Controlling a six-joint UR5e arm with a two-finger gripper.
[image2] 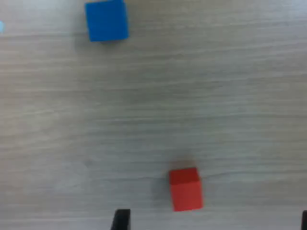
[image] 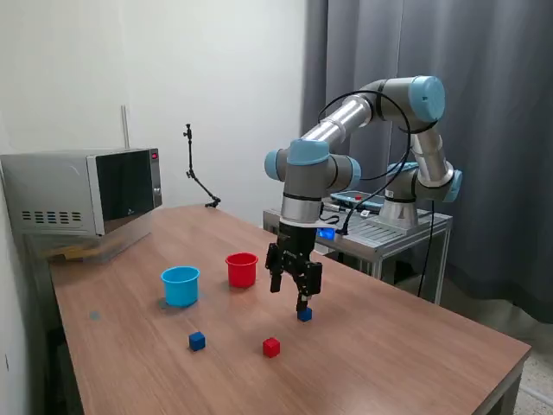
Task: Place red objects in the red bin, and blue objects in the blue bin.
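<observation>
Gripper [image: 303,303] hanging low over the table [image: 406,346], fingers spread wide in the wrist view with nothing between them. On the table, below and behind its tips, a blue cube [image: 304,315]. Nearer the camera than the gripper, a red cube [image: 271,347], and a second blue cube [image: 197,341] toward the exterior view's left. Beyond those, the red cup [image: 242,269] and the light blue cup [image: 181,285], side by side, both upright.
</observation>
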